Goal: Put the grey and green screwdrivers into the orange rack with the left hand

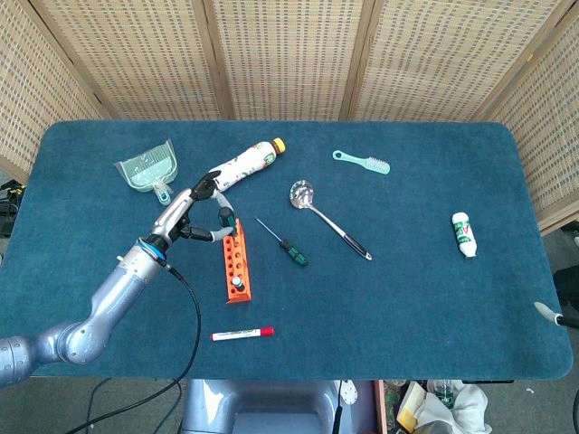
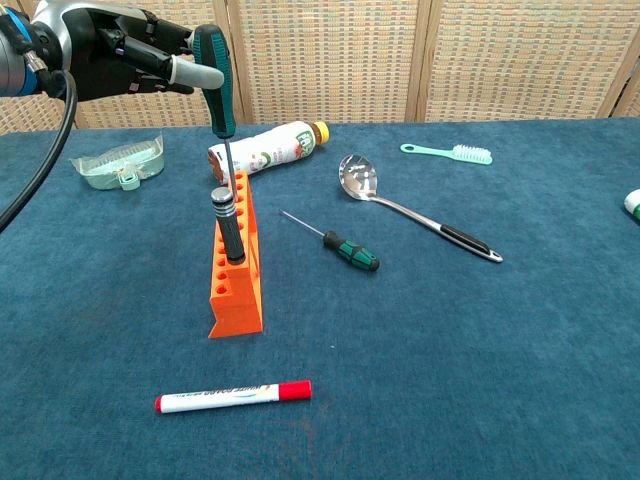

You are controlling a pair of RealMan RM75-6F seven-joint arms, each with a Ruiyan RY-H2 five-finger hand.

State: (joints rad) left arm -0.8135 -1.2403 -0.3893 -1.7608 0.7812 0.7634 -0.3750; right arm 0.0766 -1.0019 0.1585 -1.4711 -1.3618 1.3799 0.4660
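My left hand point(image 1: 190, 212) point(image 2: 120, 60) grips the green-handled screwdriver point(image 2: 214, 85) upright over the far end of the orange rack point(image 1: 235, 264) point(image 2: 238, 280). Its thin shaft point(image 2: 226, 165) points down at the rack's far holes, and its tip is down in one of them. The grey one stands in a hole near the rack's near end. Of the right hand, only a pale tip point(image 1: 543, 310) shows at the table's right edge in the head view.
A small green-and-black screwdriver point(image 2: 345, 247) lies right of the rack, with a spoon point(image 2: 400, 210) beyond it. A bottle point(image 2: 265, 146) lies behind the rack and a green dustpan point(image 2: 115, 162) at the far left. A red-capped marker point(image 2: 232, 396) lies near the front.
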